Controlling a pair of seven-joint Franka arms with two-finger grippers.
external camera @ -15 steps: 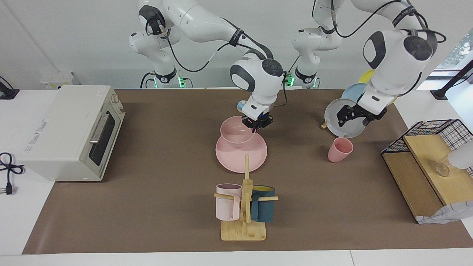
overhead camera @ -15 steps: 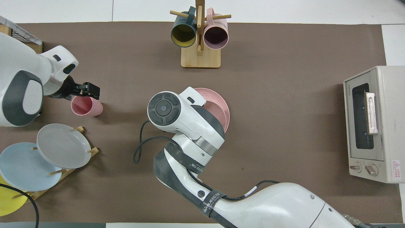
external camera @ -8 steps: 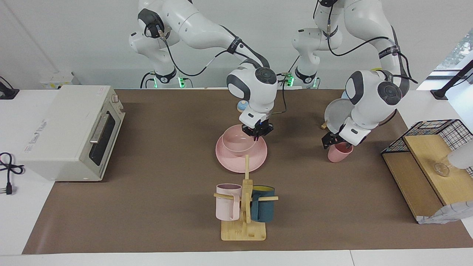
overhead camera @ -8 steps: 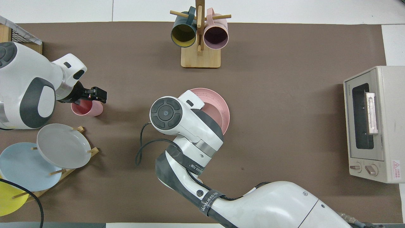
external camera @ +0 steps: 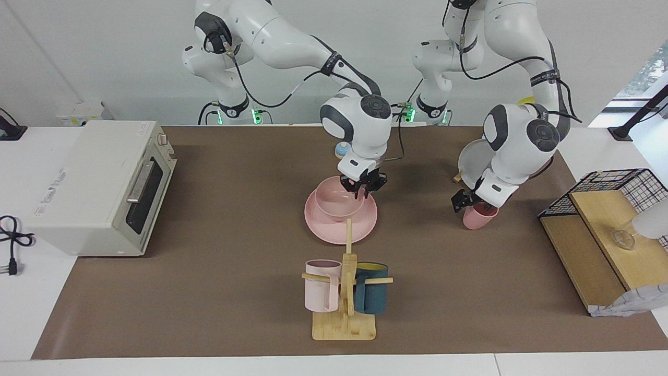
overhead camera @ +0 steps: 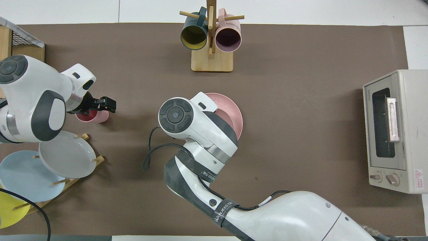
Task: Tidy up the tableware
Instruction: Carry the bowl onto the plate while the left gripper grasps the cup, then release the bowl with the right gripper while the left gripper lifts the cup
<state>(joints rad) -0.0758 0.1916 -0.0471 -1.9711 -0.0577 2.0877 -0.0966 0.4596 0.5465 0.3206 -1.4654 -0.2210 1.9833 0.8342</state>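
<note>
While the bowl (external camera: 339,199) sits on the pink plate (external camera: 340,225) at the middle of the table, the right gripper (external camera: 364,189) stands at the bowl's rim nearest the robots with its fingers spread apart and nothing between them. One second earlier that gripper held the bowl by the rim, slightly raised over the plate; the bowl has since been lowered and released. By this reading, the bowl-on-plate step is complete.

The left gripper (external camera: 468,201) has descended from above the pink cup to its rim, which stands upright toward the left arm's end of the table, beside the plate rack. In the overhead view one finger (overhead camera: 107,104) projects past the cup's rim. The fingers have not yet closed on the cup wall. The cup has not shifted. The probable next step is to grasp the cup and carry it to the stacked set.

Legible writing: the strap on the right arm (overhead camera: 223,210) reads "WANJEED" followed by unreadable characters. The toaster oven (external camera: 99,185) carries a maker's mark on its top and a red warning label beside its knobs; neither is readable.
</note>
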